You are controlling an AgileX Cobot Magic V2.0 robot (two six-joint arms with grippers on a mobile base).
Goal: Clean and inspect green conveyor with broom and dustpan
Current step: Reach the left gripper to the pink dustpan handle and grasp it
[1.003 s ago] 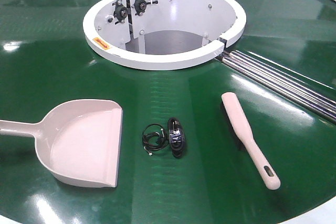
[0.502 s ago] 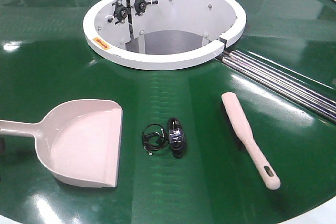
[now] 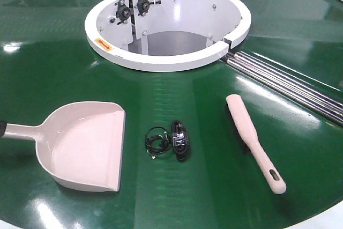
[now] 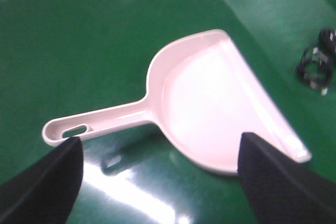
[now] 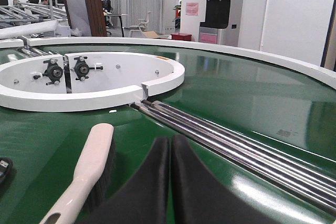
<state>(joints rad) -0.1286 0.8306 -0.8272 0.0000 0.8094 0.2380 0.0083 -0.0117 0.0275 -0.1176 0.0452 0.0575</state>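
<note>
The dustpan (image 3: 86, 146) lies flat on the green conveyor (image 3: 64, 52) at the front left, handle pointing left. In the left wrist view the dustpan (image 4: 220, 103) lies just ahead of my left gripper (image 4: 160, 141), which is open wide and empty, one fingertip (image 4: 68, 156) by the handle's slotted end. A dark fingertip (image 3: 2, 128) shows at the front view's left edge. The broom (image 3: 252, 138) lies at the front right, handle toward the front. My right gripper (image 5: 170, 142) is shut and empty, just right of the broom (image 5: 92, 156).
A small black cable bundle (image 3: 174, 140) lies between dustpan and broom. The white ring opening (image 3: 161, 60) is at the back centre. Silver rails (image 3: 289, 84) run to the right behind the broom and also show in the right wrist view (image 5: 220, 140).
A dark fingertip of the left gripper has come into the front view at the left edge, beside the end of the dustpan handle. Dustpan, broom and cable have not moved.
</note>
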